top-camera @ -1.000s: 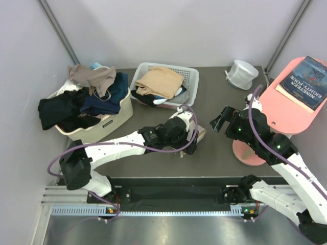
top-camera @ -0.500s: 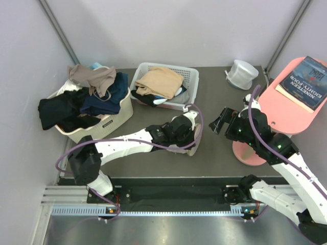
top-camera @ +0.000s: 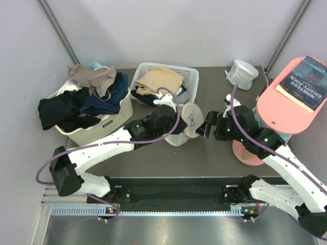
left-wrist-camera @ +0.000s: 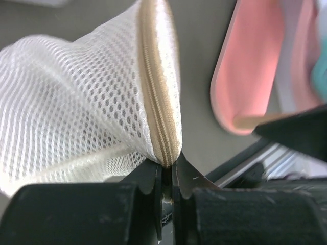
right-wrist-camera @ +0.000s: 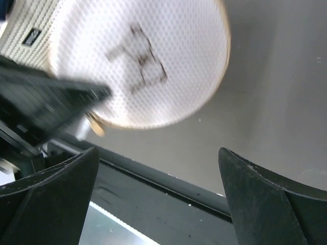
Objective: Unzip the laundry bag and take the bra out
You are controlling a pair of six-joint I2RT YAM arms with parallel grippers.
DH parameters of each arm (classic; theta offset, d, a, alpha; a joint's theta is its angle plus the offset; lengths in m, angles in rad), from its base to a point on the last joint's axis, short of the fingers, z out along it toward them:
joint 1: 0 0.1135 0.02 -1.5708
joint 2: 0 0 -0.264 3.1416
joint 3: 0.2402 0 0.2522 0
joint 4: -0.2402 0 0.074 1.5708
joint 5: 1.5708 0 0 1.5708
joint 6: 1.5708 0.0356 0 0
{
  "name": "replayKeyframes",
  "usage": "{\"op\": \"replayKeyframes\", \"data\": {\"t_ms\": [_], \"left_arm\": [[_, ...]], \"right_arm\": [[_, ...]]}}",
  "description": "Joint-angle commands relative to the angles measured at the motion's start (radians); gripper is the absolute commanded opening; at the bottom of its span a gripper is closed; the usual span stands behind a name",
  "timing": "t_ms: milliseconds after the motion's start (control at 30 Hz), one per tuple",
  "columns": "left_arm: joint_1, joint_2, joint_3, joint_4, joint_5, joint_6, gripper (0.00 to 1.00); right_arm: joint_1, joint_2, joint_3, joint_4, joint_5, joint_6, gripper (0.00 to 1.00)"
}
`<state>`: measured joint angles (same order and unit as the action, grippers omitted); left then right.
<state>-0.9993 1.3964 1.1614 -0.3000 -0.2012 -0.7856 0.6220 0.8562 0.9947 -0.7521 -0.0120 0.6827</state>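
A: Surface and room, quick?
B: Dark grey table (top-camera: 204, 153), plain pale walls (top-camera: 168, 30) behind it, and a slanted metal post (top-camera: 59, 30) in each upper corner. A silver rail (top-camera: 153, 210) runs along the bottom edge. Upper left is a beige bin (top-camera: 102, 130) heaped with dark clothes. Upper middle is a white basket (top-camera: 190, 76) holding a tan garment. Upper right is a greyish round pouch (top-camera: 241, 73). At the right edge, a pink stand (top-camera: 296, 109) has a blue book (top-camera: 306, 76) on top.
A: Laundry bag?
B: Laundry bag (top-camera: 188, 121) is at the centre of the top view, between the two grippers. It's tipped on its side with the dome axis roughly left-right. The round base (right-wrist-camera: 148, 61) faces right, square at the right wrist camera.
A: Zip?
B: Beige zip (left-wrist-camera: 156, 102), near-vertical in the left wrist view. It runs from the jaws at bottom centre up to the top edge, teeth meshed along what shows.
A: Jaws?
B: Left gripper (left-wrist-camera: 167, 171) is pinched tight on the bag's seam at the zip's lower end. Right gripper (right-wrist-camera: 158, 153) is spread wide, fingers (right-wrist-camera: 56, 189) far apart, holding nothing.
A: Anything inside?
B: Dark marks show through the base mesh, too blurred to say what.
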Motion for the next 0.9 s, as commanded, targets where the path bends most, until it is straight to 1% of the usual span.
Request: {"op": "replayKeyframes", "data": {"t_ms": [0,67,167,200,300,400,667,767,833,867], "left_arm": [[0.05,-0.08,0.0,0.01,-0.075,-0.079,0.0],[0.085,-0.088,-0.002,-0.013,-0.064,-0.109,0.0],[0.122,-0.092,-0.014,-0.021,-0.029,-0.159,0.0],[0.126,-0.093,-0.016,-0.021,-0.027,-0.181,0.0],[0.143,-0.094,-0.016,-0.027,-0.009,-0.217,0.0],[0.153,-0.096,-0.019,-0.04,0.0,-0.251,0.0],[0.156,-0.1,-0.051,-0.04,0.052,-0.319,0.0],[0.156,-0.109,-0.063,-0.039,0.051,-0.336,0.0],[0.156,-0.111,-0.066,-0.036,0.045,-0.337,0.0],[0.156,-0.112,-0.066,-0.037,0.046,-0.339,0.0]], "right_arm": [[0.05,0.02,0.051,0.097,-0.028,-0.044,0.98],[0.085,0.015,0.059,0.131,-0.043,-0.086,0.98],[0.137,0.013,0.042,0.203,-0.051,-0.153,0.86],[0.148,0.024,0.044,0.207,-0.048,-0.166,0.81],[0.191,0.078,0.061,0.221,-0.019,-0.196,0.72],[0.232,0.125,0.064,0.278,0.004,-0.198,0.64],[0.246,0.196,0.025,0.434,0.081,-0.17,0.56],[0.248,0.237,0.053,0.418,0.076,-0.186,0.51],[0.255,0.267,0.07,0.41,0.07,-0.196,0.5],[0.26,0.273,0.071,0.412,0.069,-0.198,0.48]]}}
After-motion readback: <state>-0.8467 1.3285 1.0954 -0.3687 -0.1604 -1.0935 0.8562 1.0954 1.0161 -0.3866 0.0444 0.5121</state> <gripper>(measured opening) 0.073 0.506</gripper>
